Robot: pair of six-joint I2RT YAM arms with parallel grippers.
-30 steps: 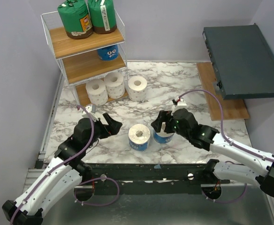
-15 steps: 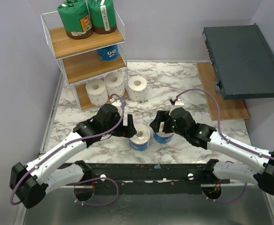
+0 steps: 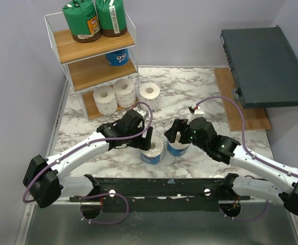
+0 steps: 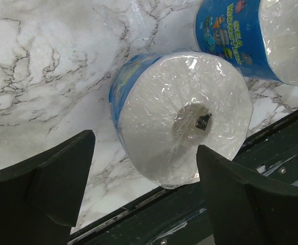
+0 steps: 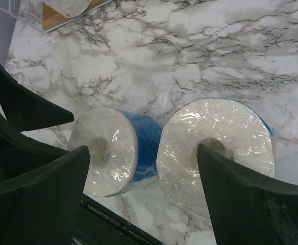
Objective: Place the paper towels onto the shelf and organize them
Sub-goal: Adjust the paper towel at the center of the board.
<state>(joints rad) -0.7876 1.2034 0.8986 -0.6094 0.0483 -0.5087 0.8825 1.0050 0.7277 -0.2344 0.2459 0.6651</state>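
Observation:
Two blue-printed wrapped paper towels stand side by side near the table's front edge: a left roll [image 3: 152,150] and a right roll [image 3: 178,147]. My left gripper [image 3: 145,139] is open and hangs over the left roll [image 4: 182,115], one finger beside it and the other above it, not touching. My right gripper [image 3: 179,133] is open above the right roll [image 5: 215,148], with the left roll [image 5: 108,158] beside it. The shelf [image 3: 95,48] stands at the back left with two green rolls [image 3: 95,18] on top, a blue roll [image 3: 118,57] in the middle and two white rolls [image 3: 113,96] at the bottom. One white roll [image 3: 149,95] stands on the table beside it.
A dark grey flat box [image 3: 264,64] sits raised at the back right over a wooden board [image 3: 241,104]. A black rail [image 3: 164,185] runs along the table's front edge, just in front of the two blue rolls. The left arm's fingers [image 5: 16,107] show in the right wrist view.
My left arm has swung right and forward from the table's left side until its open gripper is over the left blue roll. My right gripper has barely moved.

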